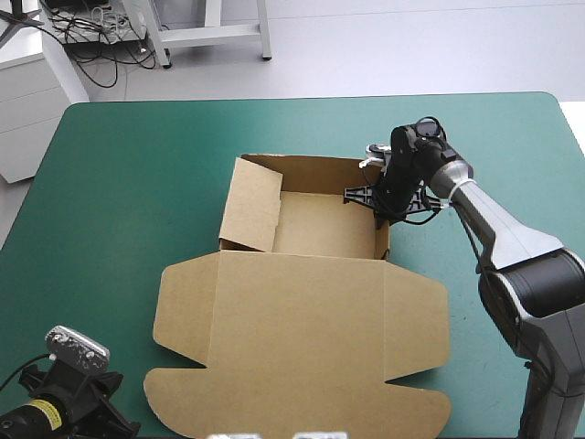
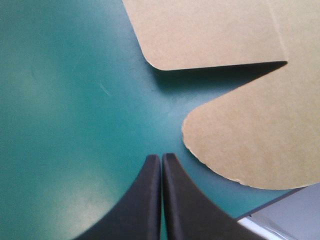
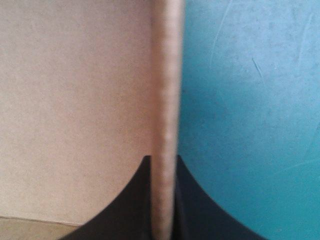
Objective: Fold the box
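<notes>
Clamping the right wall of the box (image 1: 302, 329), the right gripper (image 3: 162, 161) holds the board's edge between its fingers, the wall running straight ahead of it, tray floor on one side, teal-green cover (image 3: 250, 100) on the other. The left gripper (image 2: 161, 159), fingers together and empty, sits well apart from that wall, the flat lid's rounded flap just ahead.

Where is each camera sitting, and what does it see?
High view: above and behind the robot, looking down on the teal-green table and brown box; both arms show.
Left wrist view: above the left wrist, looking along the shut left gripper at flat lid flaps.
Right wrist view: above the right wrist, looking along the right gripper, shut on the box's wall.
Shared: all three see the box.
</notes>
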Available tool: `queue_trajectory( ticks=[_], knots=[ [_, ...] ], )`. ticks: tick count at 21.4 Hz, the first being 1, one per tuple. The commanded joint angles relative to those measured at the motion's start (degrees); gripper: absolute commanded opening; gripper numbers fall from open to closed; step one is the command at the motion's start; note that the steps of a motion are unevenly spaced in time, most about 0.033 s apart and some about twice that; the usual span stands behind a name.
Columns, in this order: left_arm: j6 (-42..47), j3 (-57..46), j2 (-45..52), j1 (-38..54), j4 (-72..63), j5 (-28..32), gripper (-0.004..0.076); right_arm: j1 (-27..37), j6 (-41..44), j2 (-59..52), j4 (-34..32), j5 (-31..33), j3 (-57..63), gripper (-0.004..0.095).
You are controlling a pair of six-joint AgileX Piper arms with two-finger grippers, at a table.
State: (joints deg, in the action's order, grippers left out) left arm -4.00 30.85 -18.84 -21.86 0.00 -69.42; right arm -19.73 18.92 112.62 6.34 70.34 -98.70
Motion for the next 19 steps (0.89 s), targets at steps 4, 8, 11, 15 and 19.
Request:
queue_trajectory(
  ticks=[4, 8, 11, 15, 19],
  knots=[
    [0.75, 0.57, -0.37, -0.06, -1.07, 2.89, -0.0010, 7.33, -3.12, -6.62, -3.23, 1.49, -1.53, -0.0001],
    [0.75, 0.33, -0.37, -0.06, -1.07, 2.86, -0.0010, 18.54, -6.73, -9.73, -5.38, 1.49, -1.53, -0.0001],
    [0.75, 0.33, -0.37, -0.06, -1.07, 2.86, -0.0010, 28.94, -10.02, -10.45, -5.38, 1.49, -1.57, -0.0001],
    [0.75, 0.33, -0.37, -0.06, -1.11, 3.10, -0.0010, 42.86, -11.41, -9.58, -8.21, 0.80, -2.60, -0.0001],
    [0.75, 0.33, -0.37, -0.06, -1.44, 3.10, -0.0010, 52.12, -11.41, -6.76, -8.14, 0.54, -7.12, -0.0001]
  ],
)
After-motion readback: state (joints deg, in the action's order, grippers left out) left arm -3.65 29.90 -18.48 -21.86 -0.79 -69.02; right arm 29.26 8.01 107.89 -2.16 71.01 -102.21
